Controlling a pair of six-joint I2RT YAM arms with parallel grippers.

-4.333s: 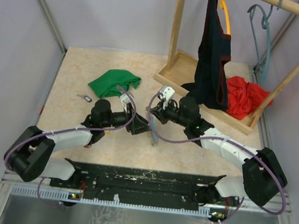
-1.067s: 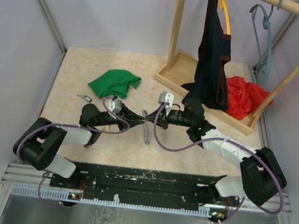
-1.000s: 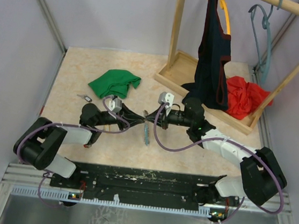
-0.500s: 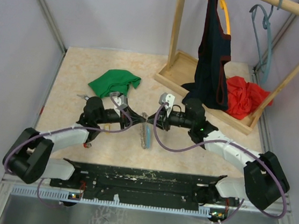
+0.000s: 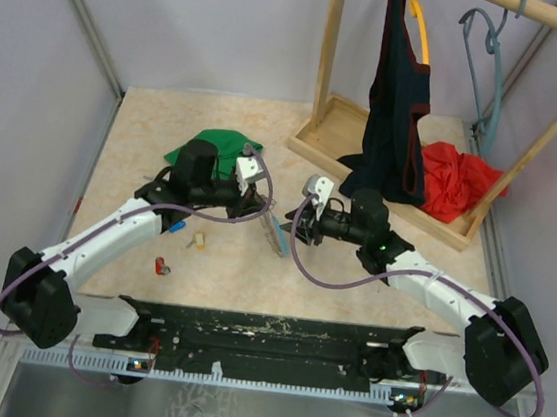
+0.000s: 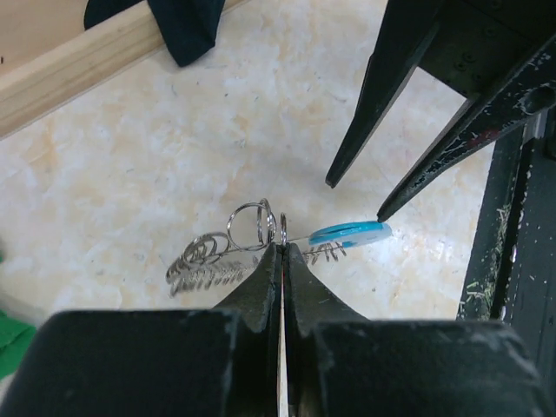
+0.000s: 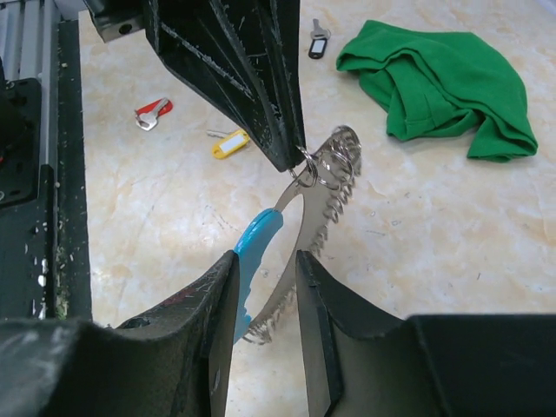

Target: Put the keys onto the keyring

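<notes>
The keyring [image 5: 276, 233], a loop of silvery coiled metal with a light blue band [image 7: 256, 234], hangs just above the table between the arms. My left gripper [image 5: 262, 207] is shut on one of its small rings [image 6: 252, 226], pinching it at the fingertips [image 6: 282, 248]. My right gripper [image 7: 261, 261] is open beside the loop's lower part, and the blue band lies against its left finger. On the table under the left arm lie the keys: blue [image 5: 178, 225], yellow [image 7: 228, 143] and red [image 7: 152, 113].
A green cloth [image 5: 215, 146] lies behind the left arm, with a black-headed key [image 7: 318, 42] beside it. The wooden rack base [image 5: 328, 124] holds a dark hanging garment [image 5: 395, 111] and a red cloth [image 5: 453, 178] at the back right. A black rail [image 5: 264, 333] runs along the near edge.
My left gripper closed on the keyring and lifted it up and back, uncovering the keys. My right gripper opened, let go of the loop and shifted slightly toward the near side.
</notes>
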